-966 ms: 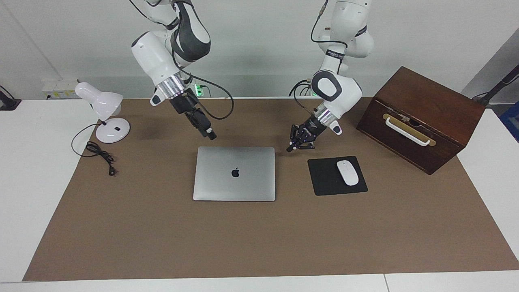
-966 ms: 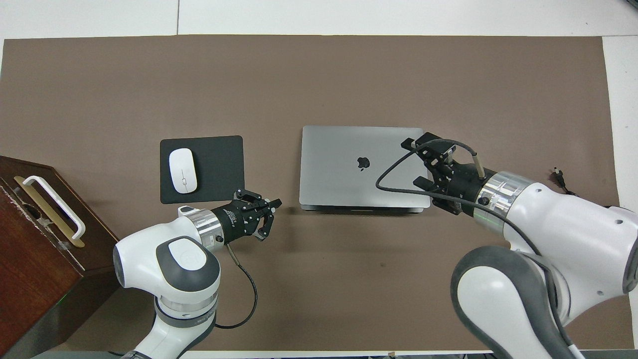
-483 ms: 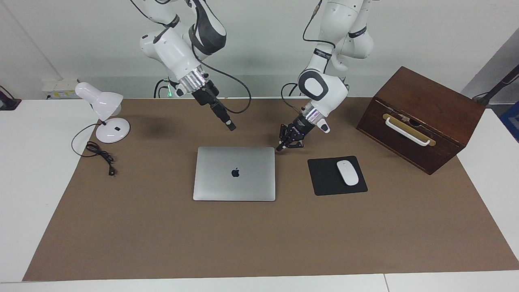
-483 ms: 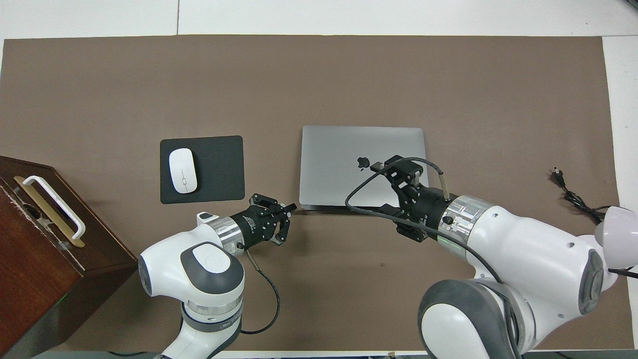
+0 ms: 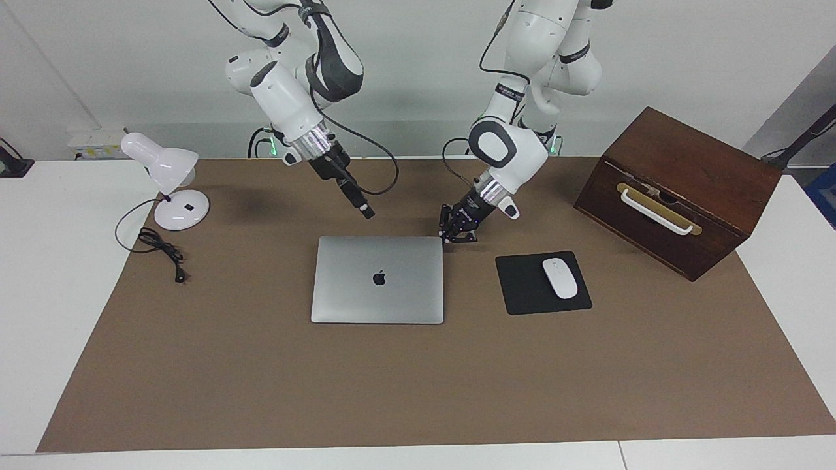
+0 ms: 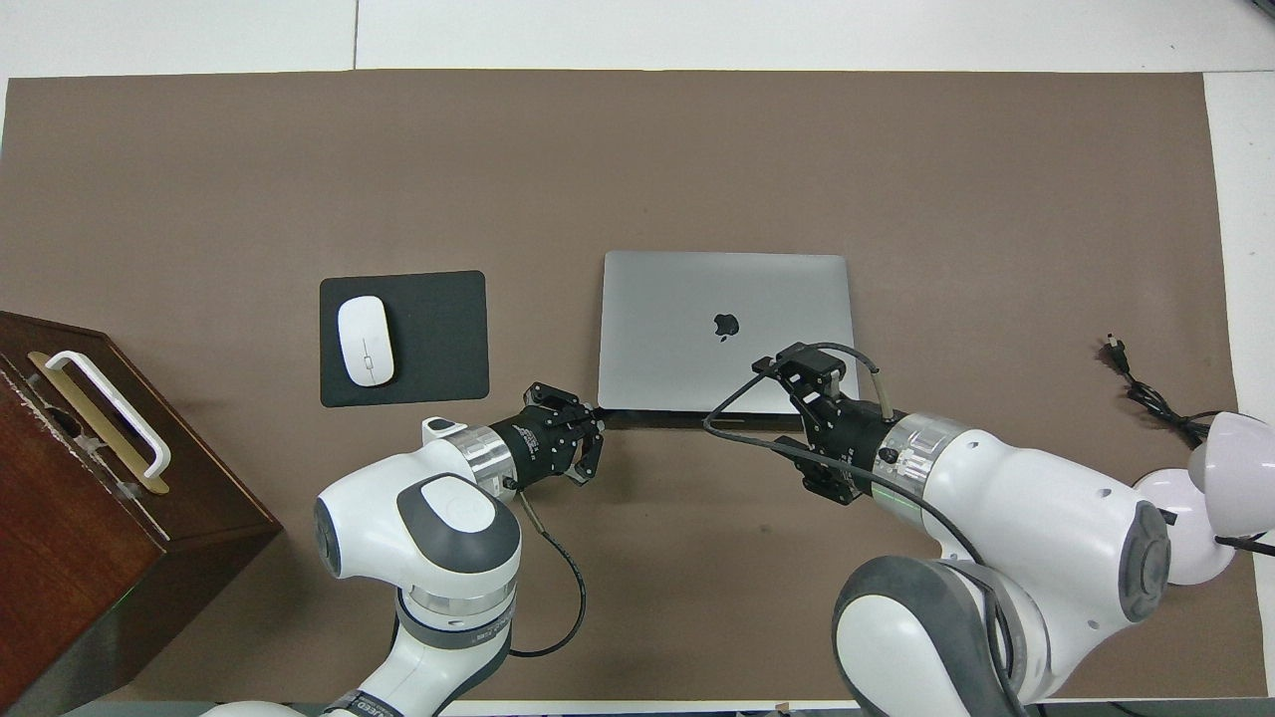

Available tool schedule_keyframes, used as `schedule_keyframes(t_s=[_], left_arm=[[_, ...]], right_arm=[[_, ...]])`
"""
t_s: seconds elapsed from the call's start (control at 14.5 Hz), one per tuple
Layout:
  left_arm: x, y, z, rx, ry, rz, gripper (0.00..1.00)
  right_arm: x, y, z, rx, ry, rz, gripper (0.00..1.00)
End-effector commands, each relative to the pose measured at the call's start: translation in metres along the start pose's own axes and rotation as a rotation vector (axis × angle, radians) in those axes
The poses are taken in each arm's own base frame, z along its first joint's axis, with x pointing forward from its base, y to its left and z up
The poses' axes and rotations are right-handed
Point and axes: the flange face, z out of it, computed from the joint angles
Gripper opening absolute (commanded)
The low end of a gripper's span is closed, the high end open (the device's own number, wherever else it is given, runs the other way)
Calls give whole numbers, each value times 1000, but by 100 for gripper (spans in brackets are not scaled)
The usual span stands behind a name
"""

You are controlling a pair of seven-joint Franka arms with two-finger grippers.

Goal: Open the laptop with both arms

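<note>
Facing view: the laptop (image 5: pixel 377 279) lies flat and shut on the bench (image 5: pixel 418 391), lid up, beside the mouse pad (image 5: pixel 522 287), which is toward my left arm's end. I judge I am in the approach, with nothing lifted yet. My left claw (image 5: pixel 450 237) is low at the laptop's corner nearest me, fingertips pressed together and holding nothing; I cannot tell if it touches the edge. My right claw (image 5: pixel 366 211) hangs in the air, spread wide and empty.

Overhead view: my left claw (image 6: pixel 595 422) sits at the laptop's (image 6: pixel 677 319) near corner on the mouse pad's (image 6: pixel 438 309) side, and my right claw (image 6: pixel 797 360) is over the lid's near edge. Next, I judge, one claw must steady the base while the other catches the lid's lip and raises it gently.
</note>
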Motion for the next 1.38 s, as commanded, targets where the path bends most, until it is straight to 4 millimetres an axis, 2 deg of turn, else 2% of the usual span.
schedule_keyframes(t_s=[0.0,0.55,1.17,1.31], left_arm=[[-1,0,7,-23,2,-10,0],[-11,9,19,-49,0,-11,0],[-10,12,24,-60,12,-11,0],[-6,3,33,-45,28,-2,0]], right_arm=[[15,22,7,11,55,-47,100],[30,31,24,-5,106,-139,100],[26,43,37,-40,99,-117,100],[23,43,38,-40,95,-115,100]])
